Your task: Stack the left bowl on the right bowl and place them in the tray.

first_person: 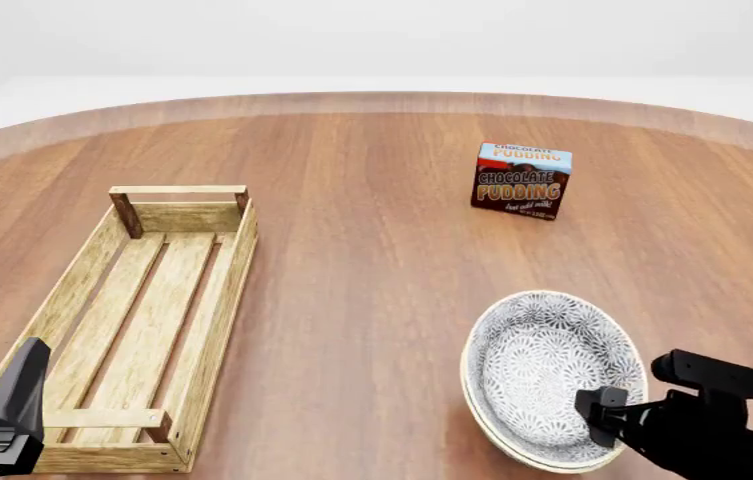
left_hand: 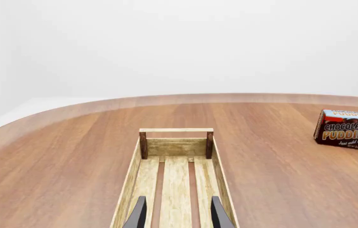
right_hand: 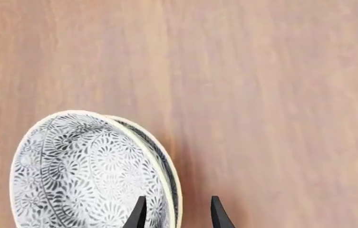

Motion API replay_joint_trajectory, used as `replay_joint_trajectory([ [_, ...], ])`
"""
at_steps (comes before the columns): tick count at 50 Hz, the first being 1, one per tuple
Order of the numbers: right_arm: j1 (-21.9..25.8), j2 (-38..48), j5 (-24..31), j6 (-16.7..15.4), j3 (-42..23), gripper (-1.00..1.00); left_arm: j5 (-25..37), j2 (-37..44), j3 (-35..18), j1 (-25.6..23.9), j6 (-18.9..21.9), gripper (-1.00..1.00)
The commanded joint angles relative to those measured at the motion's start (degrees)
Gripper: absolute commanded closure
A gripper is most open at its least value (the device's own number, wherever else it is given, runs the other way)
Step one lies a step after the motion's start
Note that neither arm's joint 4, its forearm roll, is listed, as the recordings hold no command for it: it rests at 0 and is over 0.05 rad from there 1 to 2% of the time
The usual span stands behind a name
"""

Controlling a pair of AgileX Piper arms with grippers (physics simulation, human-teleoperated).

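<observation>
Two grey-patterned bowls are nested, the upper bowl (first_person: 550, 365) inside the lower bowl (first_person: 487, 425), on the table at the near right. The stack also shows in the right wrist view (right_hand: 83, 175). My right gripper (right_hand: 177, 216) is open with its fingers astride the stack's rim, one finger inside the bowl and one outside; in the front view it (first_person: 606, 412) sits at the stack's near right edge. The light-wood slatted tray (first_person: 223, 300) lies empty at the left. My left gripper (left_hand: 177, 216) is open and empty above the tray's near end (left_hand: 176, 146).
A chocolate pudding box (first_person: 523, 180) stands upright at the far right of the middle, beyond the bowls; it also shows in the left wrist view (left_hand: 347, 129). The round wooden table's far edge (first_person: 376, 100) curves behind it.
</observation>
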Motion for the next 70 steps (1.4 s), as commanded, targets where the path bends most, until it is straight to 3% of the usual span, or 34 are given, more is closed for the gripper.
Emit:
replay_joint_trajectory([
  [1, 1.21, 6.54, -7.59, 1.42, 2.56, -1.0, 0.0, 0.0, 0.0, 0.0, 0.0, -1.0],
  [9, 1.86, 10.57, -11.98, 1.51, 3.44, -1.0, 0.0, 0.0, 0.0, 0.0, 0.0, -1.0],
  [10, 1.77, 11.03, -12.14, 1.07, 3.33, 1.0, 0.0, 0.0, 0.0, 0.0, 0.0, -1.0],
  [13, 2.07, 9.47, -10.47, 0.56, 3.12, 1.0, 0.0, 0.0, 0.0, 0.0, 0.0, -1.0],
  [18, 1.95, 2.09, -2.1, -0.58, 0.73, 1.0, 0.0, 0.0, 0.0, 0.0, 0.0, -1.0],
  [22, 2.16, -0.59, 1.1, -1.14, -0.29, 1.0, 0.0, 0.0, 0.0, 0.0, 0.0, -1.0],
  [24, 1.87, -4.61, 5.84, -1.96, -2.1, 1.0, 0.0, 0.0, 0.0, 0.0, 0.0, -1.0],
  [29, 1.2, -8.42, 10.66, -3.22, -4.44, 1.0, 0.0, 0.0, 0.0, 0.0, 0.0, -1.0],
  [32, 0.67, -13.54, 17.47, -5.01, -8.21, 1.0, 0.0, 0.0, 0.0, 0.0, 0.0, -1.0],
  [38, -0.26, -17.28, 24.22, -7.35, -13.75, 1.0, 0.0, 0.0, 0.0, 0.0, 0.0, -1.0],
  [50, 1.53, -16.79, 28.09, -10.23, -21.78, 1.0, 0.0, 0.0, 0.0, 0.0, 0.0, -1.0],
  [70, 15.73, -8.08, 26.57, -12.78, -38.43, 1.0, 0.0, 0.0, 0.0, 0.0, 0.0, -1.0],
])
